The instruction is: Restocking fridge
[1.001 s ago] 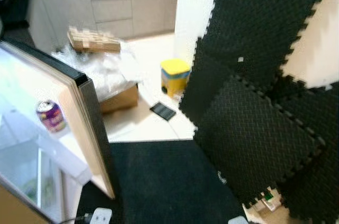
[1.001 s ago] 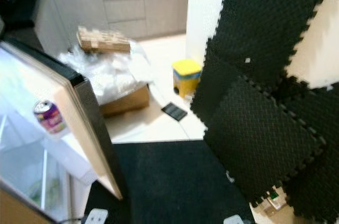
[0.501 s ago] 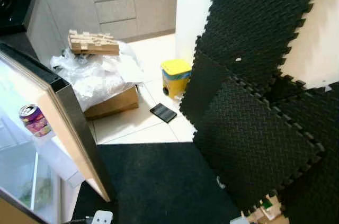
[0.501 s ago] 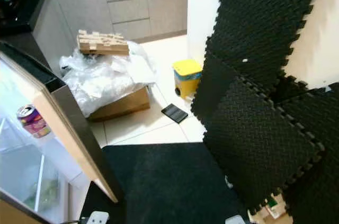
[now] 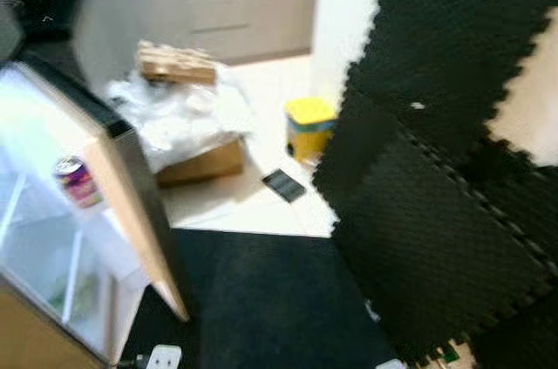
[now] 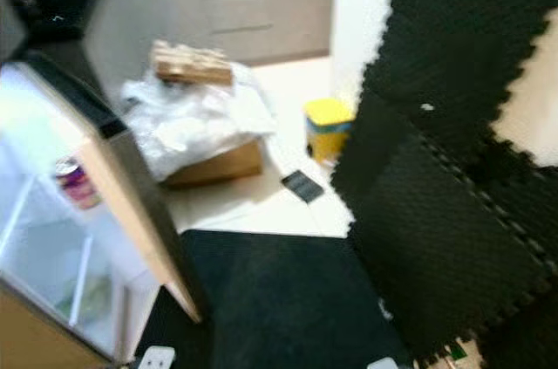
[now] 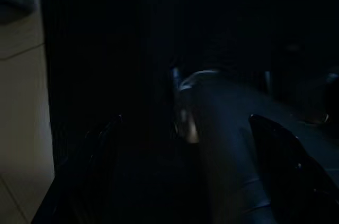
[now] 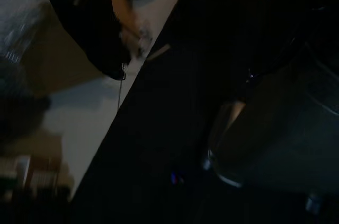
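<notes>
Open fridge door (image 5: pixel 131 212) at left, purple drink can (image 5: pixel 77 181) on its shelf, label blurred unreadable, hands' state cannot be told, black foam mats (image 5: pixel 453 194) right.

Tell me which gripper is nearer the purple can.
Left, probably. The purple can sits on the robot's left; the left gripper hangs on that side, the right gripper over the black mat opposite.

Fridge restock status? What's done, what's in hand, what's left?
Done: the fridge door stands open, and one purple can sits on a shelf inside. In hand: nothing visible; the wrist views are too dark to tell whether either hand holds anything. Left: the rest of the stocking. The cardboard box with crumpled plastic wrap sits on the floor beyond the door; its contents can't be made out.
</notes>
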Tool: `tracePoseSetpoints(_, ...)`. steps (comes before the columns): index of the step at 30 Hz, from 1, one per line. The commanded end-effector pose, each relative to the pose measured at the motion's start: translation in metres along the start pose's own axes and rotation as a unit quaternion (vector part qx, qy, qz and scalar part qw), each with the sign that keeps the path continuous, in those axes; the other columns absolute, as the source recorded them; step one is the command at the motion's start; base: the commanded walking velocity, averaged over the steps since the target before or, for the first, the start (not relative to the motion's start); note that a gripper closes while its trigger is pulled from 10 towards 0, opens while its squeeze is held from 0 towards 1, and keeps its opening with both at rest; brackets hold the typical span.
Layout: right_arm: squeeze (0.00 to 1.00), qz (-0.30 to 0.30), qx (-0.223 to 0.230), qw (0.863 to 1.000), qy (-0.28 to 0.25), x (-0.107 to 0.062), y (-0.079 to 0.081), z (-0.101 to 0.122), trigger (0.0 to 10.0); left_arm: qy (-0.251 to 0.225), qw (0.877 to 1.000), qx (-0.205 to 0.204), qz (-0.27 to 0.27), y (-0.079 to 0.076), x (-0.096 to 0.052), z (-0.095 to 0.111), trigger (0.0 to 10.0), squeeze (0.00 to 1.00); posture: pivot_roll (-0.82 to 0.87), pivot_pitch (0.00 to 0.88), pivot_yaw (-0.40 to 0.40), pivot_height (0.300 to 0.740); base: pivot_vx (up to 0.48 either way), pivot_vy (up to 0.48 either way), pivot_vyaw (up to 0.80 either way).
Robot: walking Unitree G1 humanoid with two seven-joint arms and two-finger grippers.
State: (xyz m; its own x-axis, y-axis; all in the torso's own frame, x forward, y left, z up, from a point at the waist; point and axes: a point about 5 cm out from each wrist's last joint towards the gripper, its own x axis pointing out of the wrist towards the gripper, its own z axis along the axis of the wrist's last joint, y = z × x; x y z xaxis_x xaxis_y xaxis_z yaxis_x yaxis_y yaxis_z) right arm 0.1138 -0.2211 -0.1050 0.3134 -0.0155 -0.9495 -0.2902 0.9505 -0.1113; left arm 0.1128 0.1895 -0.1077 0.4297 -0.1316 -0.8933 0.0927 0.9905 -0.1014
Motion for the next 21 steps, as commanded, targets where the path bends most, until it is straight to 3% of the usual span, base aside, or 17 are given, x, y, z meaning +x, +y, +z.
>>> tracePoseSetpoints(1,0.00,0.016,-0.007,1.000,-0.005,0.0010,0.0070,0.0021,10.0,0.028,1.000,-0.006,0.001,-0.0004,-0.0024,-0.0148,10.0,0.00,-0.04,0.000,-0.006,0.740,0.000,0.000,0.79)
tracePoseSetpoints(21,0.00,0.031,-0.021,0.999,-0.012,0.0015,0.0110,0.0056,10.0,0.028,1.000,0.004,0.002,-0.0008,-0.0019,-0.0129,10.0,0.00,-0.04,0.000,-0.002,0.740,0.000,0.000,0.78)
